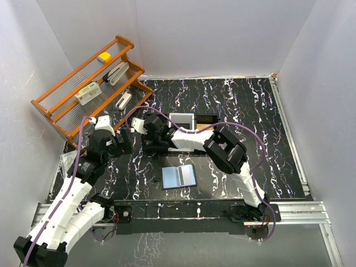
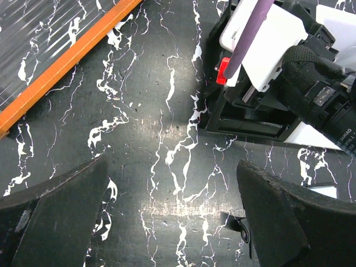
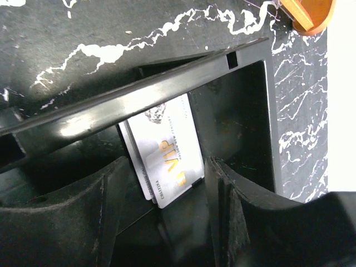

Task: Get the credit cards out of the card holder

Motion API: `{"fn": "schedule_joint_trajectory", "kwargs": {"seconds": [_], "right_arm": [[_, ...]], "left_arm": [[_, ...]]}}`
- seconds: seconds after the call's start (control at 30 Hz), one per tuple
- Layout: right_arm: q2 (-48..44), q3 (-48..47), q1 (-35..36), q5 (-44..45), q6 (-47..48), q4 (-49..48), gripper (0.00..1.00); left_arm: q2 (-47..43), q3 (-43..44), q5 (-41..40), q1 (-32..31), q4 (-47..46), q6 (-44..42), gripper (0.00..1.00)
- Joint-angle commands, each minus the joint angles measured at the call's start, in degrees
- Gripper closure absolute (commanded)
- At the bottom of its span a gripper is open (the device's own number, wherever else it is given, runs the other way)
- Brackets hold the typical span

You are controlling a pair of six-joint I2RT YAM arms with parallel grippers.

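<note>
The card holder point(image 1: 179, 177) lies open on the marbled table, its light blue-grey inside facing up, apart from both grippers. My right gripper point(image 1: 146, 125) reaches into the left end of the black tray point(image 1: 196, 115). In the right wrist view its fingers point(image 3: 225, 194) stand open on either side of a small stack of silver VIP cards point(image 3: 164, 147) lying in a tray compartment point(image 3: 239, 111). My left gripper point(image 1: 125, 142) is open and empty well above bare table point(image 2: 172, 183), left of the right wrist.
An orange wooden rack point(image 1: 92, 83) with small items stands at the back left; its rail point(image 2: 67, 61) is close to my left gripper. A white open box lies in the tray's middle compartment. White walls enclose the table.
</note>
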State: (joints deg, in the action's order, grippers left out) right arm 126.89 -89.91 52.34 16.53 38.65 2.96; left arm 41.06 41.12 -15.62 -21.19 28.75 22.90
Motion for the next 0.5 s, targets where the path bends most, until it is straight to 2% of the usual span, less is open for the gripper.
{"fn": "schedule_joint_trajectory", "kwargs": {"seconds": [0.0, 0.17, 0.27, 0.33, 0.37, 0.4, 0.47], "right_arm": [[-5.2, -1.3, 0.1, -3.1, -4.0, -2.0, 0.44], [-9.6, 0.5, -0.2, -5.4, -8.7, -3.6, 0.37], [-14.7, 5.2, -0.3, -4.6, -13.3, -8.3, 0.34], [-19.3, 9.7, -0.5, -1.6, -19.8, -12.6, 0.24], [-21.5, 11.9, -0.6, 1.9, -23.6, -14.0, 0.17], [-24.0, 14.3, -0.7, 6.3, -29.0, -15.1, 0.05], [-29.7, 18.9, -1.6, 10.5, -38.7, -15.5, 0.02]], "left_arm": [[0.3, -0.5, 0.8, 0.2, -0.4, -0.8, 0.01], [0.3, -0.5, 0.9, 0.2, -0.2, -0.8, 0.01], [0.3, -0.5, 0.3, 0.1, -0.2, -0.5, 0.01], [0.3, -0.5, -0.2, 0.2, -0.1, 0.0, 0.01], [0.3, -0.5, -0.2, 0.2, -0.1, 0.2, 0.01], [0.4, -0.7, -0.2, 0.2, -0.2, 0.4, 0.01], [0.7, -1.1, -0.7, 0.2, 0.1, 1.7, 0.01]]}}
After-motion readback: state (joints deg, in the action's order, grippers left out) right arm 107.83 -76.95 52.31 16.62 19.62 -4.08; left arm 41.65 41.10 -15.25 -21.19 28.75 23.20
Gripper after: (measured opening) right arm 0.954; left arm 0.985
